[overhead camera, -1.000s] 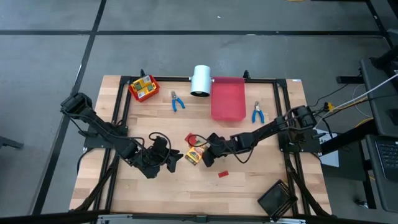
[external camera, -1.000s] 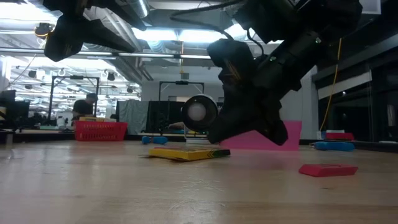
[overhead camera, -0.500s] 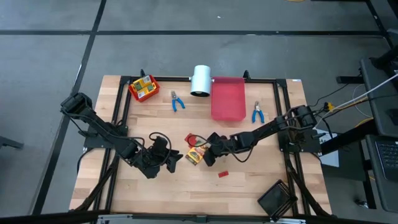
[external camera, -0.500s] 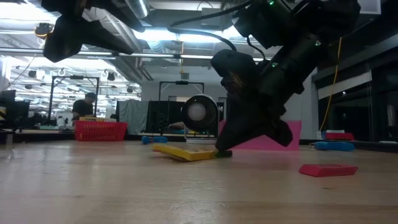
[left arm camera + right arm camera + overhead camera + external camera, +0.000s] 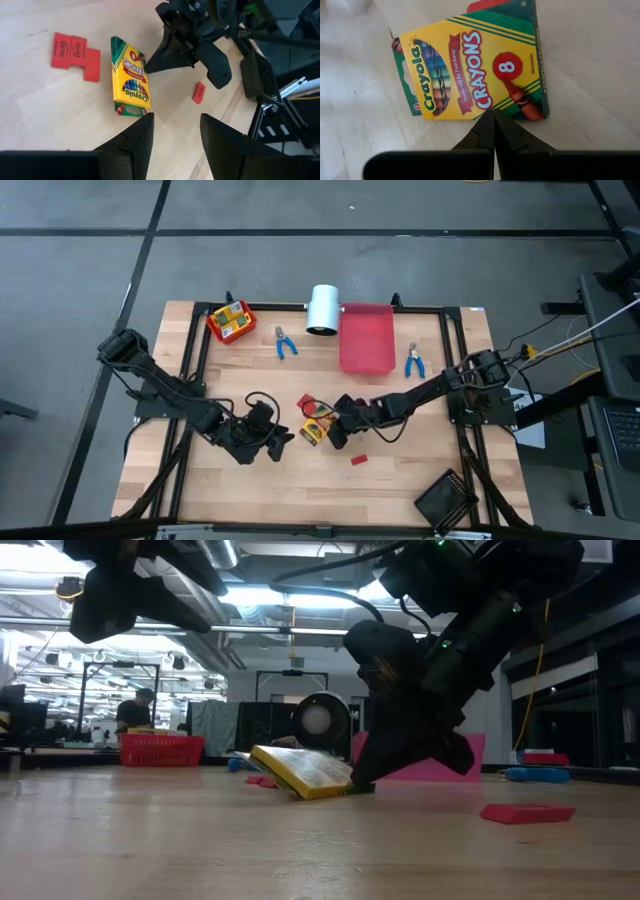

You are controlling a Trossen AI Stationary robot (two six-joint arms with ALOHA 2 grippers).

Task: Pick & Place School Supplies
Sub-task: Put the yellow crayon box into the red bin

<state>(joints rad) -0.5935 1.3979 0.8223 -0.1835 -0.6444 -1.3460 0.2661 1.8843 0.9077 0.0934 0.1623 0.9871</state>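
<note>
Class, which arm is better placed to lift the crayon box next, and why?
Right. The right gripper is already at the crayon box, jaws shut at its edge, tilting it up; the left gripper waits open, apart.

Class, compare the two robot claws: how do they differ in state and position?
The left claw is open, holding nothing, hovering beside the crayon box. The right claw is shut, its tips at the box's edge, tilting it off the table. Both are dark, two-fingered and point at that box.

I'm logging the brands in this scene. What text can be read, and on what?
"Crayola", "CRAYONS", "8", "preferred by teachers!", "Nontoxic": all on the yellow crayon box by the right gripper.
Print on the red blocks: too small to read.
Boxes in the small red bin: too small to read.
</note>
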